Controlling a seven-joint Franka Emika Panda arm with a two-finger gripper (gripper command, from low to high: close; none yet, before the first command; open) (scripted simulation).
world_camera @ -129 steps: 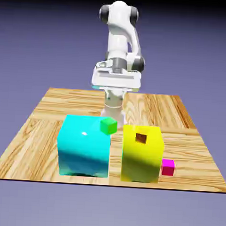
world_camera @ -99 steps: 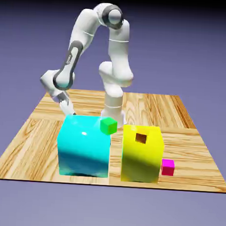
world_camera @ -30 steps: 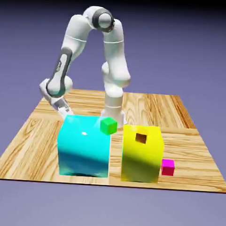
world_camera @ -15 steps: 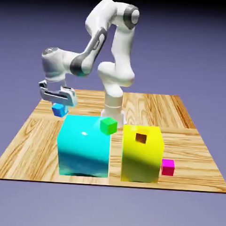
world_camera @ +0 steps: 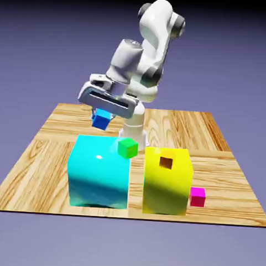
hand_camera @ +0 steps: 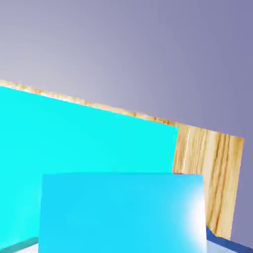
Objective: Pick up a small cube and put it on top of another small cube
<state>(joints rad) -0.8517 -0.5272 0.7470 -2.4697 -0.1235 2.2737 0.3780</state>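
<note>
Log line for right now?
gripper: shut on small blue-teal cube | position: airborne above big cyan block | bright green small cube: untouched

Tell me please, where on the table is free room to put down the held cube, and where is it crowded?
Free: the wood table on the exterior view's left of the big cyan block, and the far strip behind the yellow block. Crowded: the narrow gap between both blocks, beside the green cube, and around the magenta cube.
</note>
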